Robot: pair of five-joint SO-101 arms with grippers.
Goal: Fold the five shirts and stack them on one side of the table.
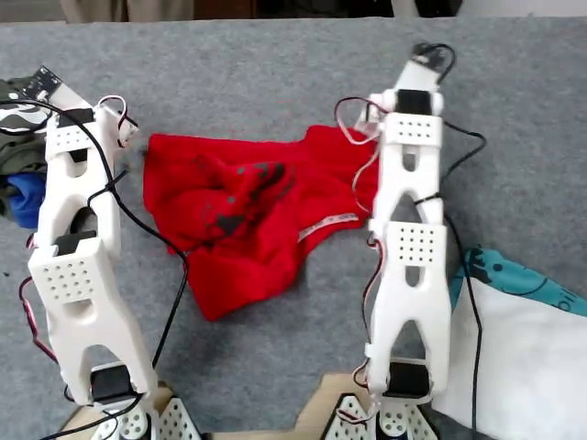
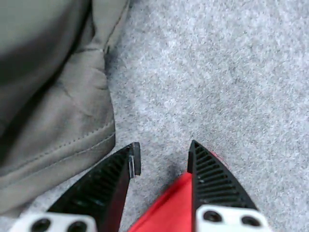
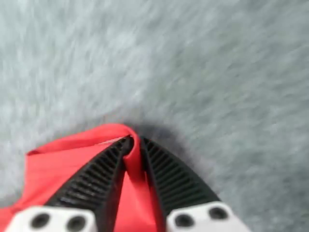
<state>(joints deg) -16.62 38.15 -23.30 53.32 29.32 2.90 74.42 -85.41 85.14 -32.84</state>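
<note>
The right gripper (image 3: 135, 145) is clenching the two-o'clock corner of the red shirt (image 1: 248, 215), while the left gripper (image 2: 161, 155) is gaping at ten o'clock, likely needing an equally deep bite.

A grey bench (image 1: 275, 55) with a felt-like, fuzzy cover fills the scene, running unbroken from the near edge to the far one. At the near edge a light wooden board (image 1: 312, 414) lies flat on it. Beyond the far edge a beige shape (image 1: 128, 8) is cropped, too little showing to name.
</note>
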